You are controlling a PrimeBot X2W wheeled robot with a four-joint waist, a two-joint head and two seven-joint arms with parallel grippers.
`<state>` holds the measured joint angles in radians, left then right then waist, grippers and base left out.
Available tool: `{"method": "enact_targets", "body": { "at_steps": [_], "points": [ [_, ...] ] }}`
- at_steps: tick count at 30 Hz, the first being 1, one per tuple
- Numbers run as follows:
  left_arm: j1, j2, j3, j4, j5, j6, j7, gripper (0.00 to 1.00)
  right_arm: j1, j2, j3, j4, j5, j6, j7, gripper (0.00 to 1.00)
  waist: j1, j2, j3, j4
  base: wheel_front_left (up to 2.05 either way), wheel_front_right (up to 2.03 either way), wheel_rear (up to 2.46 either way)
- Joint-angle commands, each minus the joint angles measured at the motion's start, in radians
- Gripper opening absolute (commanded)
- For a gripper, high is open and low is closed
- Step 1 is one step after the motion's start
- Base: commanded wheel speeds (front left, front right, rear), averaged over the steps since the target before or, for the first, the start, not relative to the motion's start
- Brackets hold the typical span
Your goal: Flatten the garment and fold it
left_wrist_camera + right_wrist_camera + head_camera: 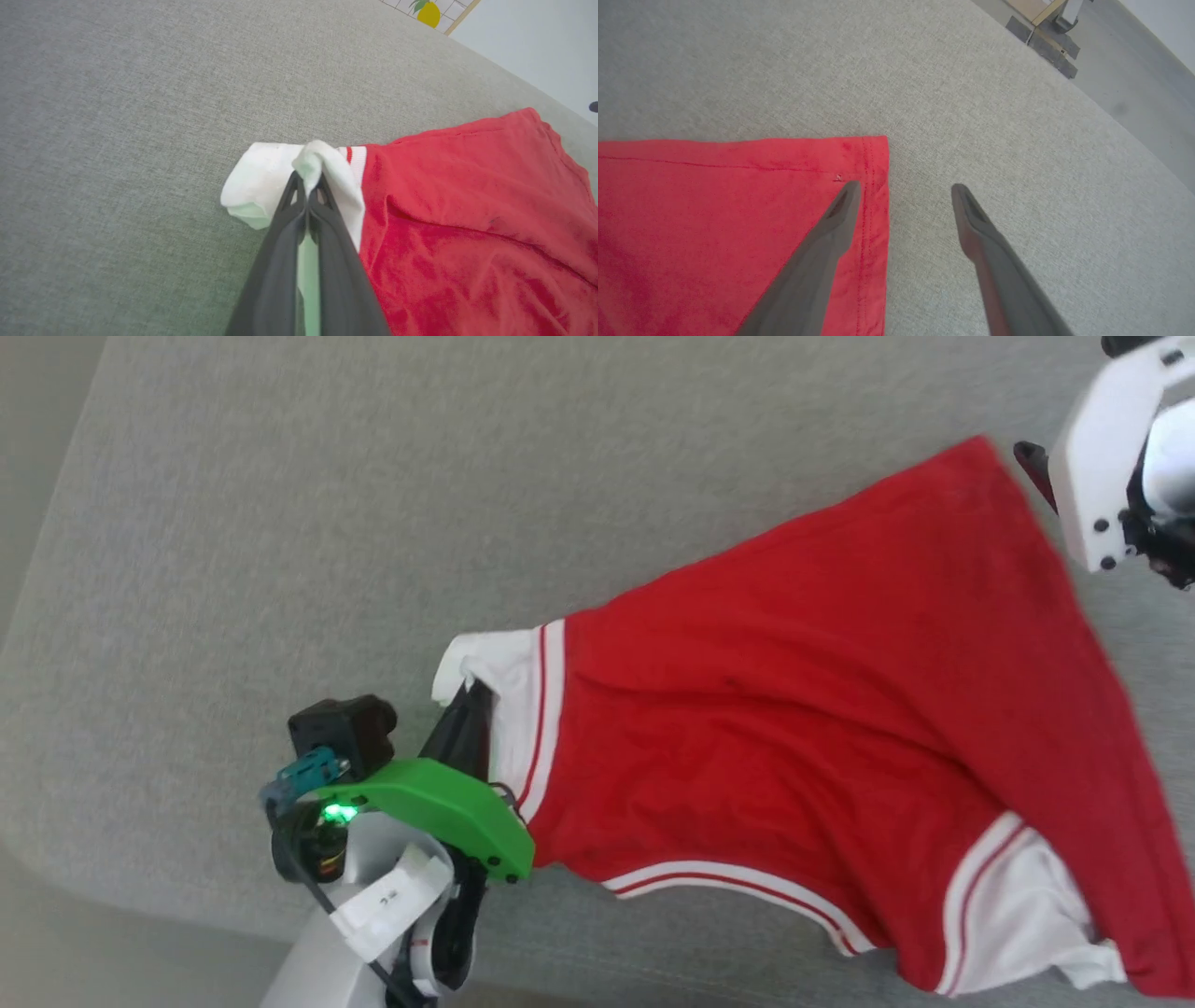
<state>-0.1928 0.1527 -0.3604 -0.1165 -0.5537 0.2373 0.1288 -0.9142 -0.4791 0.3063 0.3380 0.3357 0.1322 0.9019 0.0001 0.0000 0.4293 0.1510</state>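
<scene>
The left claw (pixel 307 184) clamps the jersey (pixel 794 709) by its white sleeve (pixel 261 186) — right claw (pixel 906 188), fingers apart, straddles the far hem corner (pixel 873 149).

Matt cloth garment (pixel 794 709) (rough woven surface (pixel 280 523))

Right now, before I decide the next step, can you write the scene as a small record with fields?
surface: grey fabric, flat
shirt: red, spread out with wrinkles, not folded
left gripper: shut on the white sleeve
right gripper: open at the red hem corner, one finger over the cloth, the other over the surface
right gripper contact: none
</scene>
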Motion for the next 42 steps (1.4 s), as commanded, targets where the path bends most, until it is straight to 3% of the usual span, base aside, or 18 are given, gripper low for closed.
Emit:
{"method": "enact_targets", "body": {
  "at_steps": [1,7,13,14,15,16,19,29,35,42],
  "points": [
    [-0.020,-0.008,-0.003,0.001,0.005,-0.008,-0.008,0.00,-0.026,-0.008,0.026,0.008,0.005,-0.002,0.040,1.00,-0.0001,0.0000,0.094,0.080,0.00,0.00,0.00],
    [-0.039,-0.026,-0.017,0.021,0.002,-0.015,-0.024,0.00,-0.063,-0.041,0.138,0.023,0.022,-0.002,0.182,1.00,-0.0001,0.0000,0.141,0.101,0.00,0.00,0.00],
    [-0.046,-0.034,-0.016,0.044,-0.005,-0.017,-0.042,0.00,-0.047,-0.057,0.183,0.024,0.087,-0.002,0.268,1.00,-0.0001,0.0000,0.155,0.104,0.00,0.00,0.00],
    [-0.045,-0.033,-0.015,0.048,-0.006,-0.017,-0.044,0.00,-0.046,-0.059,0.183,0.022,0.094,-0.002,0.273,0.44,-0.0001,0.0000,0.153,0.102,0.00,0.00,0.00],
    [-0.045,-0.032,-0.013,0.051,-0.007,-0.017,-0.045,0.00,-0.043,-0.060,0.181,0.021,0.102,-0.002,0.281,0.25,-0.0001,0.0000,0.149,0.097,0.00,0.00,0.00],
    [-0.045,-0.030,-0.012,0.054,-0.008,-0.016,-0.046,0.00,-0.043,-0.061,0.178,0.019,0.108,-0.002,0.281,0.00,-0.0001,0.0000,0.146,0.094,0.00,0.00,0.00],
    [-0.046,-0.024,-0.007,0.063,-0.009,-0.016,-0.046,0.00,-0.043,-0.061,0.154,0.014,0.121,-0.002,0.258,0.00,-0.0001,0.0000,0.119,0.078,0.00,0.00,0.00],
    [-0.026,0.013,0.015,0.095,-0.024,-0.016,-0.032,0.00,0.029,-0.024,-0.025,-0.028,0.180,-0.002,0.022,0.00,-0.0001,0.0000,-0.065,-0.004,0.00,0.00,0.00],
    [0.023,0.034,0.029,0.101,-0.041,-0.008,-0.020,0.00,0.223,-0.030,-0.171,-0.116,0.223,-0.002,-0.065,0.00,-0.0001,0.0000,-0.202,-0.068,0.00,0.00,0.00],
    [0.095,0.046,0.040,0.095,-0.064,0.008,-0.009,0.00,0.550,0.039,-0.342,-0.265,0.273,-0.002,-0.063,0.00,-0.0001,0.0000,-0.310,-0.135,0.00,0.00,0.00]
  ]
}}
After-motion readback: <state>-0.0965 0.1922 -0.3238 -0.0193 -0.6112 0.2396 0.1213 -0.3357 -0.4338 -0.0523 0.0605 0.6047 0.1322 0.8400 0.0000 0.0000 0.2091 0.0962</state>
